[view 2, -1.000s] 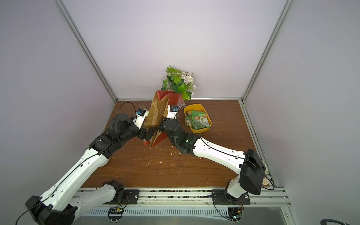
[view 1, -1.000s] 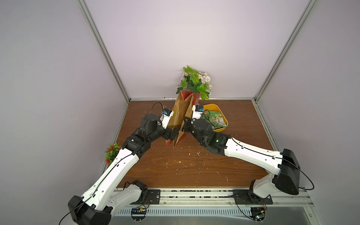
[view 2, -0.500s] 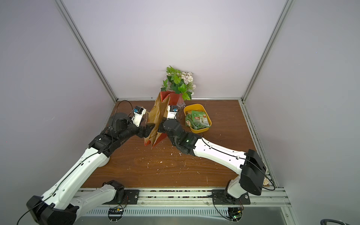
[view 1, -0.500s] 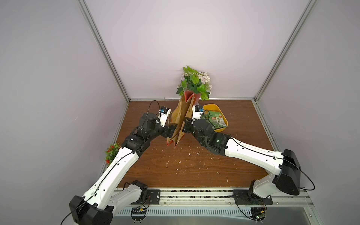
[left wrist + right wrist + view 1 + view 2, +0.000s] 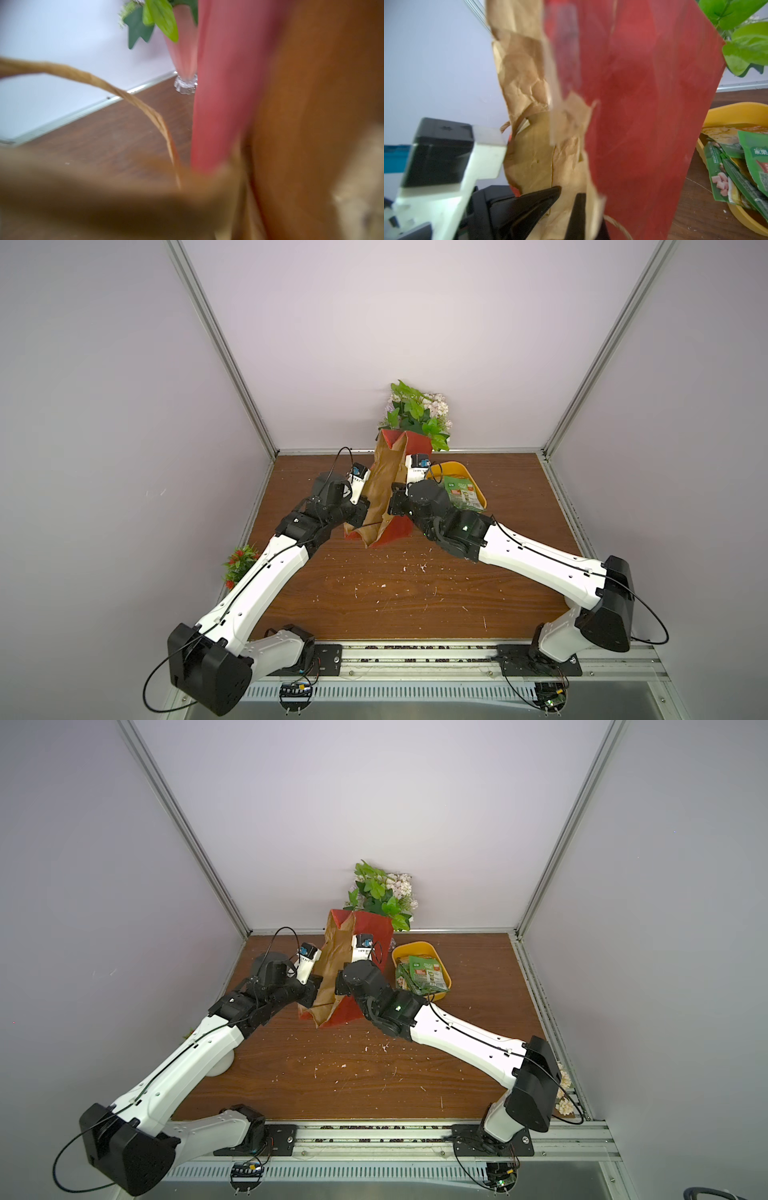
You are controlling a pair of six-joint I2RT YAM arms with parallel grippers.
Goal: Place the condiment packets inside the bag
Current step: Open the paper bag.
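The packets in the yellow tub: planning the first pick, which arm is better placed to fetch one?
Probably right. The yellow tub with the condiment packets sits beside the right arm, while the bag is between it and the left arm. The right gripper, shut on the bag, must release first.

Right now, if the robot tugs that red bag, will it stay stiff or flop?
Probably floppy: the bag is crumpled paper, buckling where the right claw pinches it. Likely light: the condiment packets sit outside it. It might tear; its brown edge looks ragged.
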